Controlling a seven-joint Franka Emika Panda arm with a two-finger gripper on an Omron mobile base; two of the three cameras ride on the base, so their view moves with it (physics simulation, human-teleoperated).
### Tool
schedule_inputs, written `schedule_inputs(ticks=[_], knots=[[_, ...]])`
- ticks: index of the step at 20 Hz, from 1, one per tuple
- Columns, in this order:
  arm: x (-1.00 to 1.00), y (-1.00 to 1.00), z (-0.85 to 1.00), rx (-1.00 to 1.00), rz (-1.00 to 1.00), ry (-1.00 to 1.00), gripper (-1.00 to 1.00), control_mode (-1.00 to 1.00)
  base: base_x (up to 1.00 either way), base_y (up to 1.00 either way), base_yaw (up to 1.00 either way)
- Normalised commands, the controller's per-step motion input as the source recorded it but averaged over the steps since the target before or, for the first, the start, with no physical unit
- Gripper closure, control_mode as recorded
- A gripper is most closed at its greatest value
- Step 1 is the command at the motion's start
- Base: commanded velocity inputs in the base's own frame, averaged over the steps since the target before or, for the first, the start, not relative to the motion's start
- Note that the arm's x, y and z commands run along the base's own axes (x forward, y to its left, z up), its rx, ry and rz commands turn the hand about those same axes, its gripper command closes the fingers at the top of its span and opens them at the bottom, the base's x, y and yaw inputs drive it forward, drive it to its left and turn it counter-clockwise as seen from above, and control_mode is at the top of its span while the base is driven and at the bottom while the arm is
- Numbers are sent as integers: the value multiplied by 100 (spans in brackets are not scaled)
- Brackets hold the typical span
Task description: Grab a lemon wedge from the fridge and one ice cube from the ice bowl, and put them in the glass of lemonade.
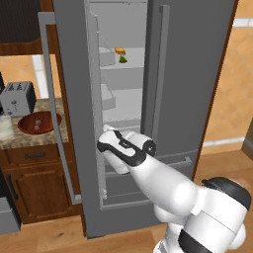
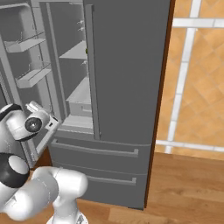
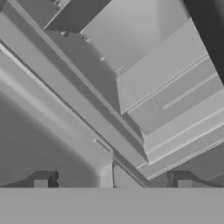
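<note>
The grey fridge [image 1: 197,74] stands with its left door [image 1: 74,99] swung open. On an upper shelf inside lies the tiny yellowish-green lemon wedge [image 1: 123,60], just under a small orange item [image 1: 119,50]. My gripper [image 3: 112,183] is open with nothing between its fingertips [image 3: 41,183]. It sits low at the fridge opening, well below the wedge, and looks along the grey shelves and door edge. On the counter to the left rest the reddish-brown ice bowl [image 1: 38,122] and the glass of lemonade [image 1: 5,127].
A toaster [image 1: 17,98] stands behind the bowl on the speckled counter [image 1: 29,139]. The open door's shelves [image 2: 26,43] hang to the left of the arm. The right fridge door [image 2: 127,65] is closed, with two drawers [image 2: 96,153] below. Wood floor lies to the right.
</note>
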Motion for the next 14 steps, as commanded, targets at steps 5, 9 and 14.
schedule_inputs(ticks=[5,9,14], knots=[[-3,-80,76,-11,-24,-18,-100,-100,0,0,0],[-35,-91,100,0,-19,-3,-100,-100,0,0,0],[-36,-81,100,0,-14,1,-100,-100,0,0,0]])
